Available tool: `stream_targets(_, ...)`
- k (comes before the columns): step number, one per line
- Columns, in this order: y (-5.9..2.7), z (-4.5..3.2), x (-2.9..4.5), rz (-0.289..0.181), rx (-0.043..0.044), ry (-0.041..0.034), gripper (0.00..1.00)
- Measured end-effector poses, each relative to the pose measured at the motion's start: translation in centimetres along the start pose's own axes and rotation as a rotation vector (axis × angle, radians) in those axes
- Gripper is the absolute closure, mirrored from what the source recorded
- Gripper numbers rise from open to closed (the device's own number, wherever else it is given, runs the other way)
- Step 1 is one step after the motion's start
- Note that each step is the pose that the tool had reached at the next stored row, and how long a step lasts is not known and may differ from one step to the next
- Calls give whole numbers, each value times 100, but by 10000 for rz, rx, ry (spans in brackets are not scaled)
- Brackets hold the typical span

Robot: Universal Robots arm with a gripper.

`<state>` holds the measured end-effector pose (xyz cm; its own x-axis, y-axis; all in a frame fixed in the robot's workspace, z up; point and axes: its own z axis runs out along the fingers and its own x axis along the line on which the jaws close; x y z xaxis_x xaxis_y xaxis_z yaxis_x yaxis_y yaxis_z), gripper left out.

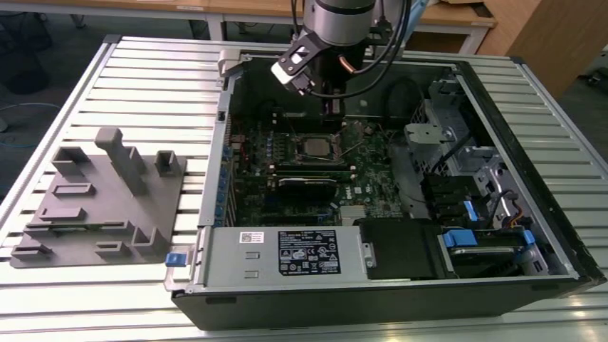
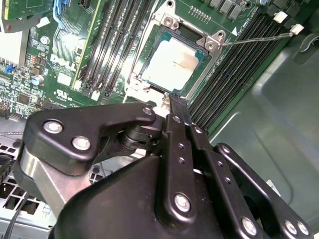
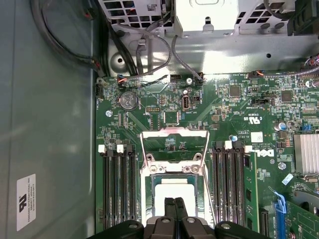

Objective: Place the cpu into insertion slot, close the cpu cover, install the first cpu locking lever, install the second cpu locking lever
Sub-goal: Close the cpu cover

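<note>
Fingers pressed together over the seated cpu, inside the open computer case.

From my station, in the second wrist view, I see the fingers (image 2: pixel 174 112) closed tip to tip with nothing pinched between them, poised just beside one edge of the cpu (image 2: pixel 172 64). The cpu lies flat in the insertion slot (image 2: pixel 199 74), silver top up, on the green motherboard (image 3: pixel 239 109) between two banks of black memory slots (image 2: pixel 239 64). A thin locking lever (image 2: pixel 254 39) juts out from a socket corner across those slots. In the exterior view the arm reaches down into the computer case (image 1: pixel 380 306), which lies open on the slatted bench (image 1: pixel 142 71). A grey fixture block (image 1: pixel 95 192) sits well apart, toward the exterior view's left.
</note>
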<state>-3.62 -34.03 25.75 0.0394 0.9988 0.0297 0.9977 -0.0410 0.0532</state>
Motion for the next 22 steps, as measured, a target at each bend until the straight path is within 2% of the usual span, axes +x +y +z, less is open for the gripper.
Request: stream_targets(22,80,5,3,0,1,-1,89)
